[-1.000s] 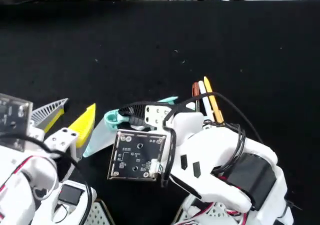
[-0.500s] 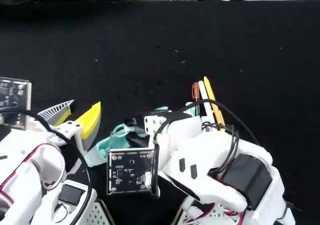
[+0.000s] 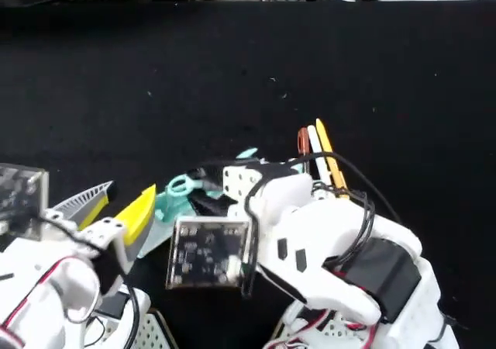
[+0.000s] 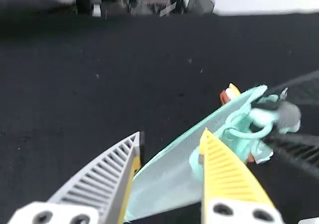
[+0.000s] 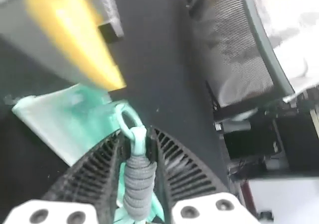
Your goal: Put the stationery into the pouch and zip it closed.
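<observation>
Teal pouch (image 4: 164, 179) at near centre: right gripper (image 5: 137, 144) clamped on its zip pull (image 5: 135, 179), left gripper (image 4: 170, 133), jaws apart, straddling its left end, presumably to brace it; pens (image 3: 318, 151) lie just right.

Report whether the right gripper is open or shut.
Shut: the right gripper has its jaws closed on the grey-wrapped teal zipper pull of the pouch.
</observation>
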You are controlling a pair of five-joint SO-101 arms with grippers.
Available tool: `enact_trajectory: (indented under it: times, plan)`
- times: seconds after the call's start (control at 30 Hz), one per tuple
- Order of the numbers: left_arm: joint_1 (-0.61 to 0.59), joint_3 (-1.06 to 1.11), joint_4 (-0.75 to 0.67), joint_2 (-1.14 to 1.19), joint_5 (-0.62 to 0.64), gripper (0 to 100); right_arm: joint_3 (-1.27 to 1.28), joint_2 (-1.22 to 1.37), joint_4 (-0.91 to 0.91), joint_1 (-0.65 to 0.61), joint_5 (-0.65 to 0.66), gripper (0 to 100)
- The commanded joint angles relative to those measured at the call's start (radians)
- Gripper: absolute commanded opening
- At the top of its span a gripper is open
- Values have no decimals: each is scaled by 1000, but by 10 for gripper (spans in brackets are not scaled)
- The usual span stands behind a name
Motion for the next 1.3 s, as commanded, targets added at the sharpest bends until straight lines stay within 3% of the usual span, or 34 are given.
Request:
enact_trajectory:
  times: [0.0, 0.37, 0.53, 0.7, 0.93, 1.27]
  plan:
    - [8, 1, 8, 48, 6, 202, 50, -2, -97, 52, -26, 11]
    - [8, -213, 8, 83, 8, 203, 104, -2, -161, 64, -26, 11]
    - [27, -174, 8, 84, 44, 203, 107, -1, -190, 75, -46, 11]
    - [165, -88, 8, 78, 49, 203, 108, -1, -238, 77, -121, 11]
    - [166, -93, 8, 77, 43, 202, 108, -1, -235, 77, -121, 11]
    - [-21, -85, 8, 86, 41, 203, 122, -2, -239, 77, -110, 11]
